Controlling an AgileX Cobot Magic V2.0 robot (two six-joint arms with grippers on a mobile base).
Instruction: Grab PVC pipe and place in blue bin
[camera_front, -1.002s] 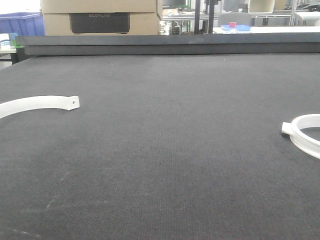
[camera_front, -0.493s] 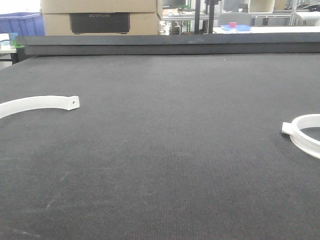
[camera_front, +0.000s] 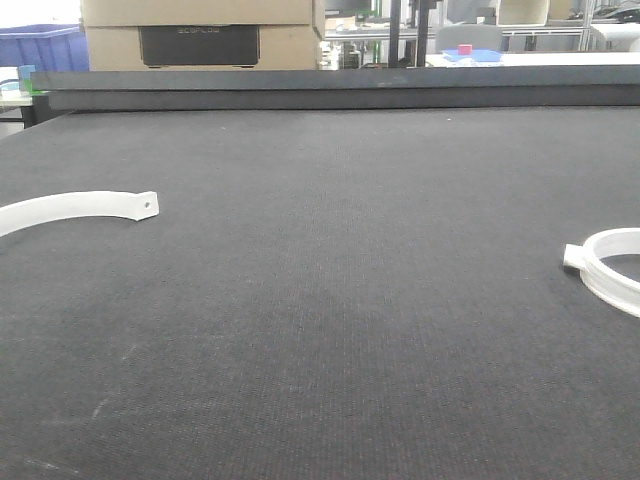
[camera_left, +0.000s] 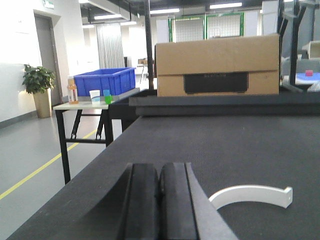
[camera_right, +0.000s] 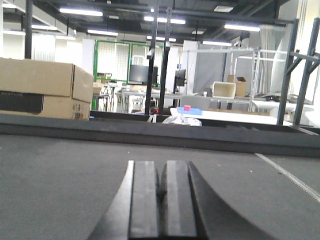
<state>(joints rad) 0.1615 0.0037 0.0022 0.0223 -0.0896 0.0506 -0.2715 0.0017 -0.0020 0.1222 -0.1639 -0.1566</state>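
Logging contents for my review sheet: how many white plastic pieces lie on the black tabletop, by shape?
Open curved strip: 1
Ring with side tab, partly cut off by the frame: 1
Total: 2

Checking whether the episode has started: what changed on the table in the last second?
Nothing visibly changed in the front view. The curved white strip at the left and the white ring at the right lie where they were on the black table.
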